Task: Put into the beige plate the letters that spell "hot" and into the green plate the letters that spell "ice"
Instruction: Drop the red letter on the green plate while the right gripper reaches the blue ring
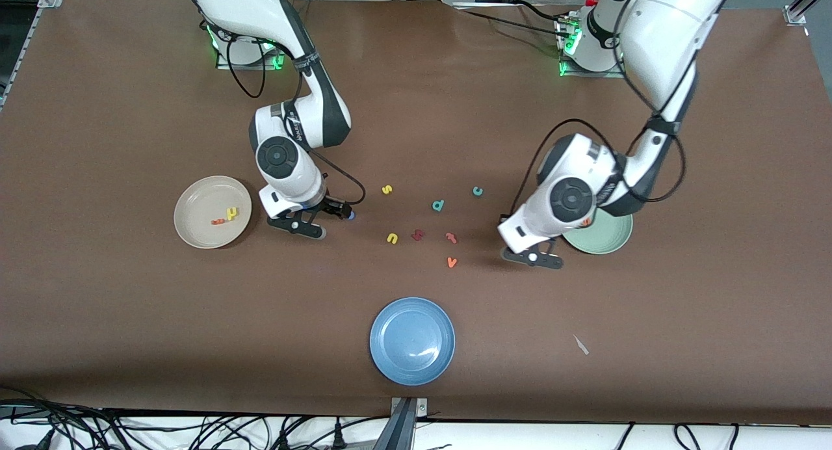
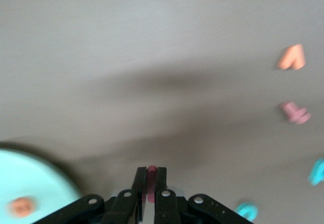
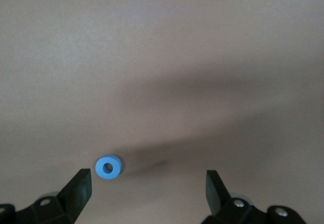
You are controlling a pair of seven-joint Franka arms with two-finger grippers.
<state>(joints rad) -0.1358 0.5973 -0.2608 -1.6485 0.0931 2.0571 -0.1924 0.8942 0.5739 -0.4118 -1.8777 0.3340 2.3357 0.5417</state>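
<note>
here the left gripper [image 2: 150, 183] fingers pinch the red i [image 2: 151, 172]; right gripper [image 3: 148, 186] fingers spread by blue o [image 3: 109, 166].

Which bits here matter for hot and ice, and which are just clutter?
Job: beige plate holding yellow h, orange t; blue o under open right gripper; green plate holding orange e; teal c; red i in shut left gripper.
Clutter: blue plate, yellow s, yellow u, teal d, orange v, maroon letter, pink letter.
</note>
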